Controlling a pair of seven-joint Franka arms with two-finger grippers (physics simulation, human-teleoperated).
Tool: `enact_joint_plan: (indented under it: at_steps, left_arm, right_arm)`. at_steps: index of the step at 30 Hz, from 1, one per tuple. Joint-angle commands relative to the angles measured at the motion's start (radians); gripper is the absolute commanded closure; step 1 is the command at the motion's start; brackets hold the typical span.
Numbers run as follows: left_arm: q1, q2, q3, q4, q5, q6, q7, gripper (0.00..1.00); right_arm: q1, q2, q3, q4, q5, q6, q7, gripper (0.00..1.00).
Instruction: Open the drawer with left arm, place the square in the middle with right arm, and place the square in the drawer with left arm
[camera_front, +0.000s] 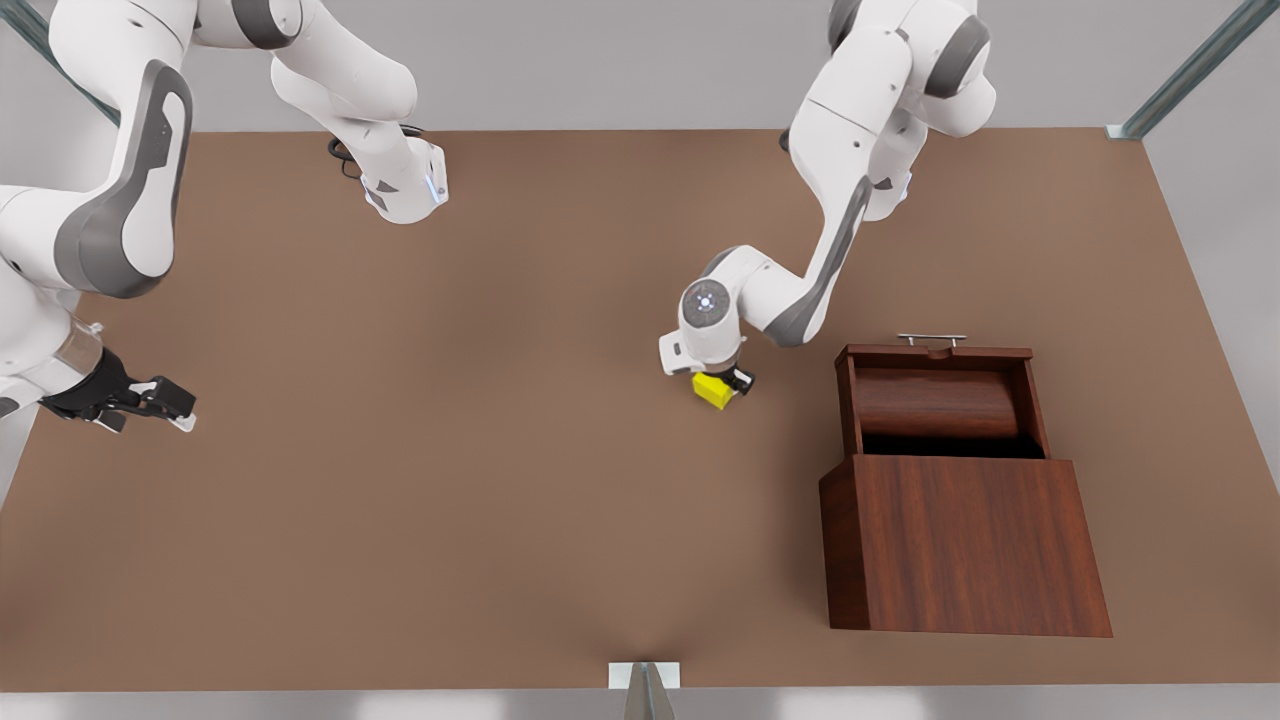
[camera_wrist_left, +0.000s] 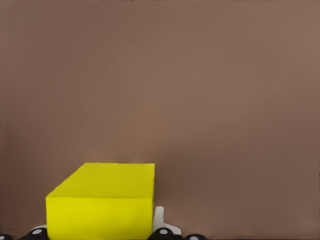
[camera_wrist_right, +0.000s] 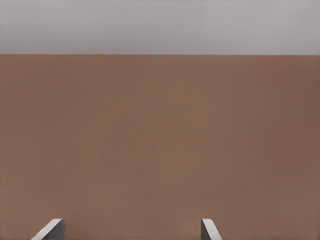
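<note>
Front view: the left end effector (camera_front: 722, 383) stands at the yellow cube (camera_front: 713, 390) in the middle of the bench (camera_front: 450, 480), well apart from the open drawer (camera_front: 940, 400), whose silver handle (camera_front: 932, 339) faces the far edge. In the left wrist view the cube (camera_wrist_left: 102, 207) sits between the fingers (camera_wrist_left: 161, 231), which press against its sides, so the end effector appears closed on it, with the cube low on the bench or barely off it. The right end effector (camera_front: 150, 400) waits at the front view's left edge, its fingertips (camera_wrist_right: 50, 230) spread wide over bare bench. The main risk is the grip: the cube sits square between the fingers, but it could still twist or slip during the lift. On the carry, it could clip the drawer's side wall or be let go short of the tray.
</note>
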Motion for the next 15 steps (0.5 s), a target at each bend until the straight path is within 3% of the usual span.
enact_joint_plan:
  at_steps: [1, 8, 15]
  left_arm:
    - [0.0, -0.005, 0.002, 0.0, -0.014, -0.001, 0.001, 0.27]
    - [0.003, -0.235, 0.061, 0.012, -0.014, -0.276, 0.065, 0.27]
    - [0.003, -0.304, 0.316, 0.011, -0.021, -0.377, 0.468, 0.27]
  right_arm:
    - [0.0, 0.0, 0.0, 0.0, 0.0, 0.0, 0.0, 0.0]
    - [0.0, 0.0, 0.0, 0.0, 0.0, 0.0, 0.0, 0.0]
    - [-0.002, 0.0, 0.0, 0.003, 0.0, 0.0, 0.0, 0.0]
